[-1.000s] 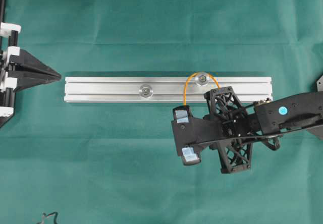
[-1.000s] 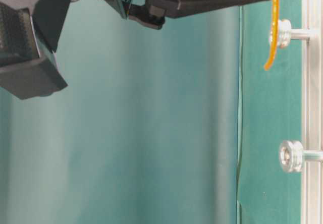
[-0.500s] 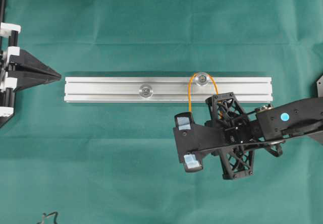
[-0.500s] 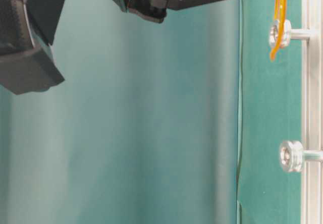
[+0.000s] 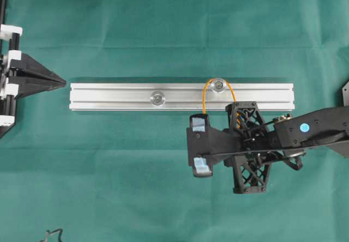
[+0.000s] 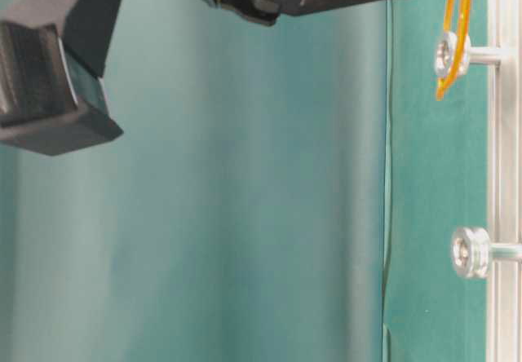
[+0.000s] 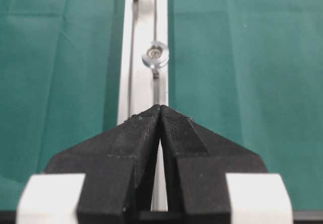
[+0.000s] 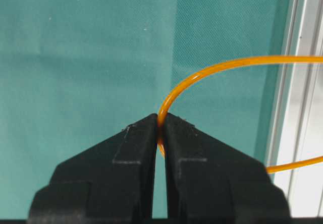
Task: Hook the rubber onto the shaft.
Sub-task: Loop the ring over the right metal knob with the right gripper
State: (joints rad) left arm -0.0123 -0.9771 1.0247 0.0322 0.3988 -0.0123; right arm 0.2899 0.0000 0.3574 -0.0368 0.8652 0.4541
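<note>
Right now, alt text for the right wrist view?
Right gripper shut on the rubber, an orange loop pinched at the fingertips and arcing right across the rail. Green cloth fills the rest.

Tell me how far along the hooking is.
Done: the thin orange rubber band loops around the right-hand metal shaft on the aluminium rail. In hand: the right gripper is shut on the band. Left: letting go. The left gripper sits shut, apart.

green cloth, black cable at its edge
</note>
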